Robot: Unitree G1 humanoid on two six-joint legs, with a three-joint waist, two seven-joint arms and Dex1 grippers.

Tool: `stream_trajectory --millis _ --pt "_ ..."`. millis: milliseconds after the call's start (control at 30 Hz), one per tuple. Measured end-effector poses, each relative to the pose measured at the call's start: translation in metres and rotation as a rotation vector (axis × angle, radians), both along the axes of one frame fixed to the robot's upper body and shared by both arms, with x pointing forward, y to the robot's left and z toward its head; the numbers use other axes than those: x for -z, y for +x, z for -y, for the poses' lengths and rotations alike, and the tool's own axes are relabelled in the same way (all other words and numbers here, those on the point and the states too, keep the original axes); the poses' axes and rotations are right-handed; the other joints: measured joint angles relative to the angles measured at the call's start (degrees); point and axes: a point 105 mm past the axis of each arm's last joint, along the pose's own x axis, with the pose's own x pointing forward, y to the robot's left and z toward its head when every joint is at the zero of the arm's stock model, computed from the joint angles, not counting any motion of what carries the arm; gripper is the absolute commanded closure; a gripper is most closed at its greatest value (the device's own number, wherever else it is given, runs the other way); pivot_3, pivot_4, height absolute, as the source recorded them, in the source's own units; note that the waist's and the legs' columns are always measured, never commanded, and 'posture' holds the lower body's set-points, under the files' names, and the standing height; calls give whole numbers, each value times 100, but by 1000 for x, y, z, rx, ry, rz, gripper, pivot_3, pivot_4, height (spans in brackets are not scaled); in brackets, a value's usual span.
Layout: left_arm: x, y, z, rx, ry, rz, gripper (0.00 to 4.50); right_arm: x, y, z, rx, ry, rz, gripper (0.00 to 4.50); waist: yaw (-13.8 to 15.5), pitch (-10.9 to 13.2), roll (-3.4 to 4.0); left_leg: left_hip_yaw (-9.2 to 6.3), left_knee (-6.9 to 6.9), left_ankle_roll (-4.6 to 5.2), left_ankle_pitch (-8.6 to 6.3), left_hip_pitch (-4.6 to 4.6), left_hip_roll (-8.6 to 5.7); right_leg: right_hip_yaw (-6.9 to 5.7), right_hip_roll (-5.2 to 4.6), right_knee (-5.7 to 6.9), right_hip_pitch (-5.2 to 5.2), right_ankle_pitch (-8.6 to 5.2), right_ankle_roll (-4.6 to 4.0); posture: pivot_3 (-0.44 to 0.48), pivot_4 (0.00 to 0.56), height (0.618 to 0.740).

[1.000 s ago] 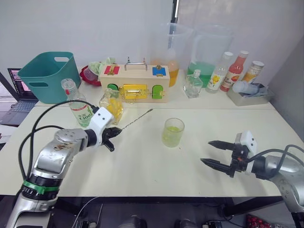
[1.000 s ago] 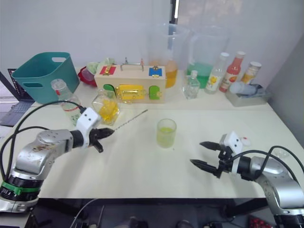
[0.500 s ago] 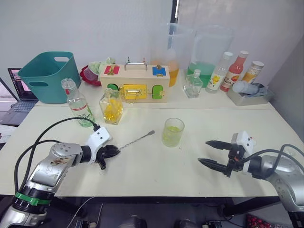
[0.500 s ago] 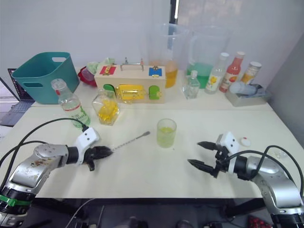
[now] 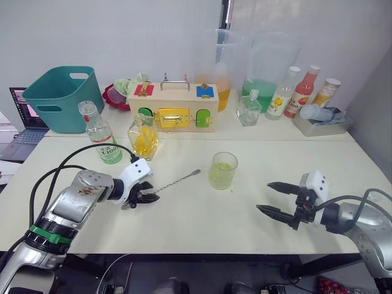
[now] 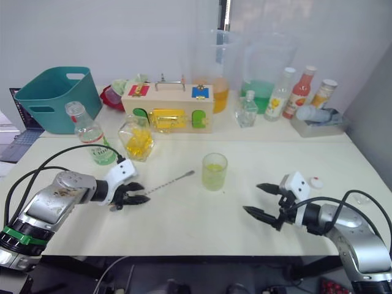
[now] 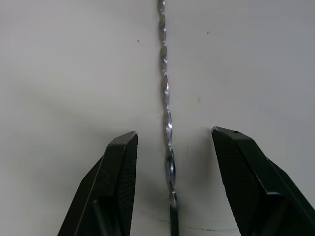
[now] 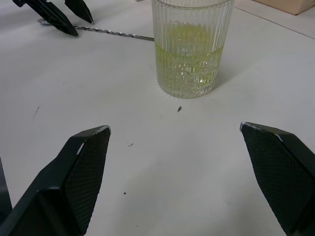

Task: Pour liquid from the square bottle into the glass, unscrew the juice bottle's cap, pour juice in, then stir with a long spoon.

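Observation:
The long spoon (image 5: 176, 180) lies flat on the table, its small bowl pointing toward the glass (image 5: 222, 170), which holds yellow-green liquid. My left gripper (image 5: 149, 192) is open, and the spoon's twisted stem (image 7: 167, 108) runs between its fingers (image 7: 120, 172) without touching them. The juice bottle (image 5: 102, 139) stands uncapped at the left, beside the square bottle (image 5: 143, 138) of yellow liquid. A small white cap (image 6: 316, 182) lies at the right. My right gripper (image 5: 264, 196) hovers open over the table, right of the glass (image 8: 189, 54), with nothing in it.
A wooden latch box (image 5: 173, 107) stands behind the glass. At the back are two big clear pitchers (image 5: 267, 67), several bottles (image 5: 303, 90) and a small clear bottle (image 5: 248, 109). A teal bin (image 5: 60, 98) sits back left, a grey tray (image 5: 321, 125) back right.
My left gripper, earlier shut on the spoon's handle, has brought it down and forward, laid it on the table and opened. The right gripper has barely moved.

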Motion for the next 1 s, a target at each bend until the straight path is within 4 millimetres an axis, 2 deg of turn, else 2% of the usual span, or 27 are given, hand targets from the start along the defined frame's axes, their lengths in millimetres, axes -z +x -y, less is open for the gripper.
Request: stream_trajectory --millis 200,267,500,667,733,833,900,1000 --pt "1 2 -6 32 78 7 4122 1 1 0 18 6 3 0 -9 -3 5 -2 -1 0 -1 2 1 4 -10 0 -4 0 0 0 150 740" --pt "2 2 -9 30 90 6 4480 2 1 1 20 5 -2 0 -27 -7 11 -2 -2 1 -1 2 3 5 -8 1 -4 -1 -1 0 150 740" --pt "-1 0 -12 -50 1 -63 4480 -1 1 1 16 1 5 0 -96 -8 13 -2 0 3 0 2 2 4 -4 4 -2 -2 2 0 150 740" --pt "-4 -1 -11 -78 -64 -98 4480 -12 7 -2 0 13 39 0 -99 -5 8 -3 2 3 1 1 1 3 -2 4 0 -3 2 0 150 740" --pt "-20 7 -9 -101 -134 -71 4480 -30 16 -6 -2 105 61 0 -109 16 -6 -7 9 -3 5 -11 2 3 0 7 -9 -1 1 0 150 740" --pt "-70 20 -6 -107 -241 61 4480 -65 24 -11 -25 197 123 0 -105 24 -21 -22 11 -4 6 -15 0 -6 -2 5 -3 0 0 0 150 740" --pt "-95 23 -6 -116 -303 127 4480 -75 25 -13 -32 225 128 0 -104 24 -21 -22 10 1 6 -15 -2 -5 -2 4 1 0 1 0 150 740" --pt "-107 25 3 -121 -382 155 4480 -81 31 -17 -32 273 105 0 -118 24 -21 -19 10 48 33 -15 -5 -6 4 8 0 1 2 0 150 740"
